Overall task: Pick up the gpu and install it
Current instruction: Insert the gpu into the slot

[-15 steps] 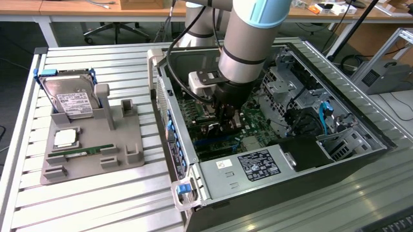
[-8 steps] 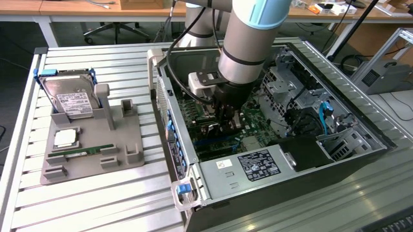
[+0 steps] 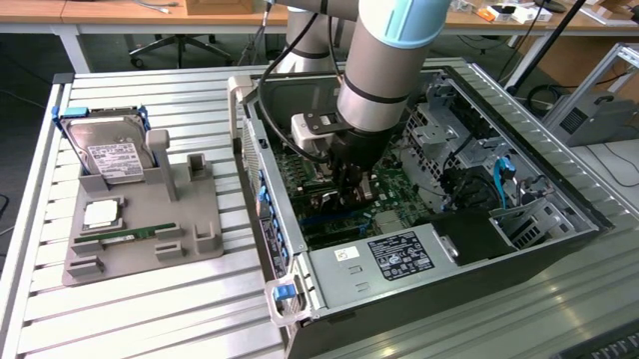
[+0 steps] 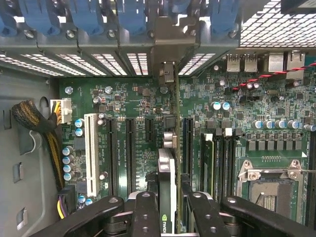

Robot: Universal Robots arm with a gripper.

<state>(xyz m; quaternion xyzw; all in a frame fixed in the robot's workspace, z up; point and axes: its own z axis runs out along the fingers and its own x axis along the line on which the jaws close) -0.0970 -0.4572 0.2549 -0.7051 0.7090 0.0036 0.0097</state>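
Note:
My gripper [image 3: 349, 191] reaches down inside the open computer case [image 3: 589, 217], over the motherboard [image 3: 330, 213]. In the wrist view the gpu [image 4: 167, 170] appears edge-on as a thin black and grey card with a green logo near the fingers [image 4: 146, 212]. It stands upright between the two black fingers, and my gripper [image 4: 170, 210] is shut on it. The card runs along the line of a black expansion slot [image 4: 186, 148], with its far end reaching the case's rear slot openings [image 4: 165, 59]. Whether its lower edge sits in the slot is hidden.
A grey fixture tray [image 3: 190, 217] on the slatted table holds a silver hard drive [image 3: 112, 153], a processor [image 3: 103, 213] and a green memory stick [image 3: 135, 235]. Inside the case are a white slot [image 4: 90, 153], a cable bundle [image 4: 34, 121], blue latches [image 4: 84, 15] and the power supply [image 3: 399, 254].

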